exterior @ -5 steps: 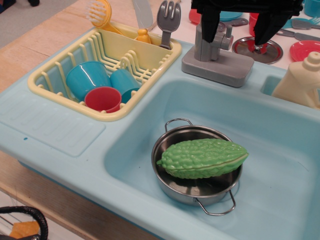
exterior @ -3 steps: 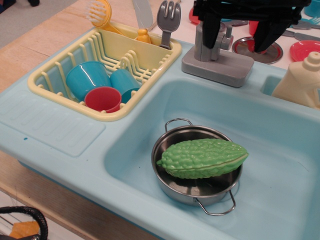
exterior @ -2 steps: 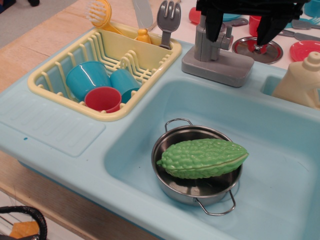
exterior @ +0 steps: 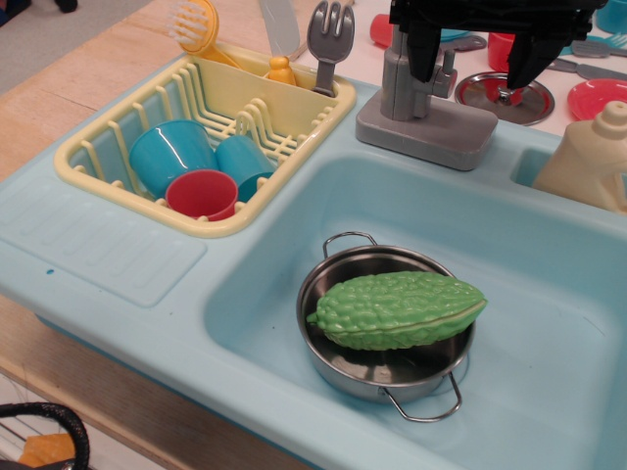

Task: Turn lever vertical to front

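Observation:
The upright grey toy tap [exterior: 397, 86] stands on its flat grey base [exterior: 431, 132] at the back edge of the blue sink [exterior: 255, 284]. Its small grey lever [exterior: 448, 70] projects on the tap's right side, just above the base. My black gripper [exterior: 473, 54] hangs over the tap at the top edge, open. Its left finger [exterior: 422, 51] is against the tap's top, next to the lever. Its right finger [exterior: 525, 57] is apart from the tap, over a steel lid. It holds nothing.
A yellow dish rack [exterior: 118, 191] at left holds two blue cups [exterior: 174, 157], a red cup [exterior: 201, 194] and a grey fork [exterior: 330, 39]. A steel pot [exterior: 338, 367] with a green gourd [exterior: 397, 309] sits in the sink. A cream bottle [exterior: 593, 157] stands at right.
My gripper has lifted a little and shifted slightly right; its fingertips now sit higher on the tap. The tap, the lever and the other things have not moved.

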Motion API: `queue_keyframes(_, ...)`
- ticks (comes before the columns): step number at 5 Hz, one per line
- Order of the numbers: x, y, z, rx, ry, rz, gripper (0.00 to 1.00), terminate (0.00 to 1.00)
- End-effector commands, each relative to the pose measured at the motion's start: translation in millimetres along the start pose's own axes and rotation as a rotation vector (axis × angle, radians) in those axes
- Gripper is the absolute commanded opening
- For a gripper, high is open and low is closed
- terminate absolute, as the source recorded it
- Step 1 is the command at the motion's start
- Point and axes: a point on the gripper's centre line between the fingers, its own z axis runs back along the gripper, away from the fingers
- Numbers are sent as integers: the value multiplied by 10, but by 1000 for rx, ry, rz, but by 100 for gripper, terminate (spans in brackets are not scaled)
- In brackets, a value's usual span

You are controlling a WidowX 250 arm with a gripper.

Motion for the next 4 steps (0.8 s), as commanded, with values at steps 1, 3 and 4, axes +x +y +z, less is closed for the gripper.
queue_keyframes(1,176,52,17,-28,-36,15,100,0)
queue_keyframes(3,196,48,-4,-36,-72,4,0,0)
queue_keyframes(4,177,54,-2,-34,-70,11,0,0)
